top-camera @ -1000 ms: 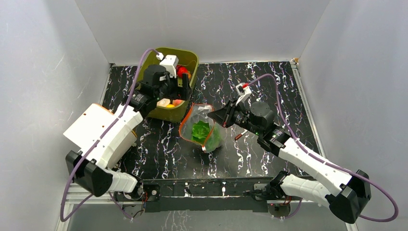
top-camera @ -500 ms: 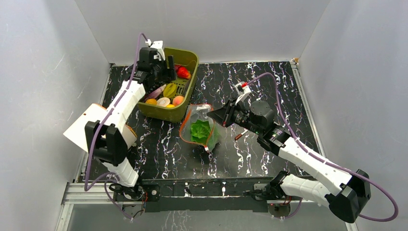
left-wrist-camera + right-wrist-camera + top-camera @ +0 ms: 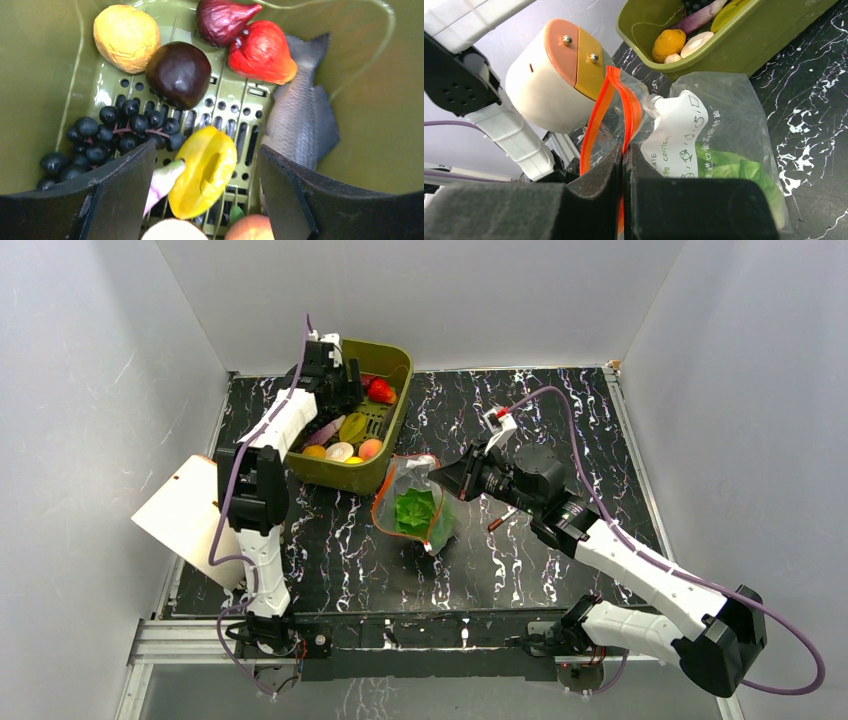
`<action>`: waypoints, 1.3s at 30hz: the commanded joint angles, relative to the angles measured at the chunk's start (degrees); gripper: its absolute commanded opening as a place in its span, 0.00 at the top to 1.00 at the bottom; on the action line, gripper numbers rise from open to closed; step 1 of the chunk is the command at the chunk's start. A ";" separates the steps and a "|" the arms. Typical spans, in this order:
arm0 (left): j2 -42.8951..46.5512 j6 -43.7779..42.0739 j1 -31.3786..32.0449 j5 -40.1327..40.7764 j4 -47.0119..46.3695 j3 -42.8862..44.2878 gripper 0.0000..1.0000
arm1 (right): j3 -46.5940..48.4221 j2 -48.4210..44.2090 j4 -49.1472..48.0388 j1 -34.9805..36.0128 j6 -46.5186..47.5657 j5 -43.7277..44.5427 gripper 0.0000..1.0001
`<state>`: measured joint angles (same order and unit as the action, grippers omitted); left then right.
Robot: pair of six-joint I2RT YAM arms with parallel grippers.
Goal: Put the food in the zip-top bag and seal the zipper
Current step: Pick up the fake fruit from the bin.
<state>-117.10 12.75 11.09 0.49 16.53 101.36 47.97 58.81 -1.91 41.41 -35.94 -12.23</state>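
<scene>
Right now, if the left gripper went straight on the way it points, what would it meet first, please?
Most likely the yellow slice in the bin, centred between the open jaws of the left gripper; depth is unclear.

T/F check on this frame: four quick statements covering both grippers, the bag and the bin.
1. Right gripper is shut on the zipper. True.
2. Left gripper holds the strawberry. False: its jaws stand open over a yellow piece, and the strawberry lies in the bin.
3. The cabbage is inside the bag. True.
4. The bag is zipped shut. False: its mouth gapes open.
</scene>
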 commanded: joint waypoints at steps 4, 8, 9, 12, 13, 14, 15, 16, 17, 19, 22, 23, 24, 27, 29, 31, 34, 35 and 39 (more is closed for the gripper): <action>-6.80 -2.93 -0.72 5.37 -3.38 8.24 0.26 | 4.87 0.18 -0.67 0.04 1.56 0.49 1.00; -9.88 -3.74 -1.11 6.32 -5.98 9.67 0.27 | 4.97 0.22 -0.68 0.07 1.77 0.72 1.00; -10.52 -3.72 -1.21 6.24 -6.51 9.80 0.27 | 4.97 0.19 -0.70 0.00 1.76 0.64 1.00; -12.02 -3.16 -1.55 5.54 -7.57 10.01 0.28 | 4.95 0.10 -0.90 0.05 1.61 0.53 1.00; -12.54 -3.15 -1.53 5.26 -7.71 10.18 0.29 | 4.95 -0.04 -0.90 0.05 1.58 0.54 1.00; -13.33 -3.17 -1.57 4.98 -7.82 10.52 0.29 | 4.89 -0.20 -0.85 0.03 1.58 0.59 1.00; -13.95 -3.13 -1.60 4.81 -7.83 10.83 0.29 | 4.88 -0.37 -0.82 0.07 1.58 0.62 1.00; -14.50 -3.23 -1.60 4.78 -7.90 11.21 0.29 | 4.78 -0.57 -0.81 0.08 1.58 0.69 1.00; -15.01 -3.40 -1.62 4.78 -7.98 11.49 0.29 | 4.76 -0.79 -0.75 0.02 1.70 0.82 1.00; -16.13 -3.72 -1.60 5.18 -8.05 12.10 0.30 | 4.54 -1.16 -0.69 0.07 1.98 1.05 1.00; -17.16 -4.36 -1.60 5.44 -8.60 12.29 0.36 | 3.96 -1.73 -0.97 0.08 2.12 0.91 1.00; -17.27 -4.48 -1.60 5.33 -8.91 12.14 0.39 | 3.73 -1.93 -0.99 0.07 2.06 0.83 1.00; -17.28 -4.45 -1.60 5.31 -8.97 12.12 0.41 | 3.60 -2.15 -1.04 0.01 2.00 0.81 1.00; -16.50 -4.17 -1.60 4.94 -8.85 11.92 0.58 | 3.00 -2.76 -1.08 0.07 2.02 1.25 1.00; -14.69 -3.60 -1.60 3.99 -9.56 10.41 0.64 | 2.61 -3.28 -0.99 0.07 2.02 1.64 1.00; -12.59 -2.97 -1.60 3.20 -10.80 8.20 0.65 | 2.28 -3.55 -0.86 0.07 1.93 2.12 1.00; -9.66 -1.84 -1.60 2.85 -10.09 6.60 0.65 | 1.89 -3.61 -0.02 0.05 1.39 3.23 1.00; -8.33 -1.45 -1.60 2.51 -9.72 6.12 0.64 | 1.79 -3.48 0.32 0.05 1.17 3.47 1.00; -3.43 0.68 -1.60 0.18 -9.84 2.15 0.64 | 1.78 -2.96 1.03 0.05 0.30 3.88 1.00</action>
<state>-130.41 11.09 9.80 3.38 7.81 106.06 49.28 56.82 1.37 41.41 -34.81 -9.87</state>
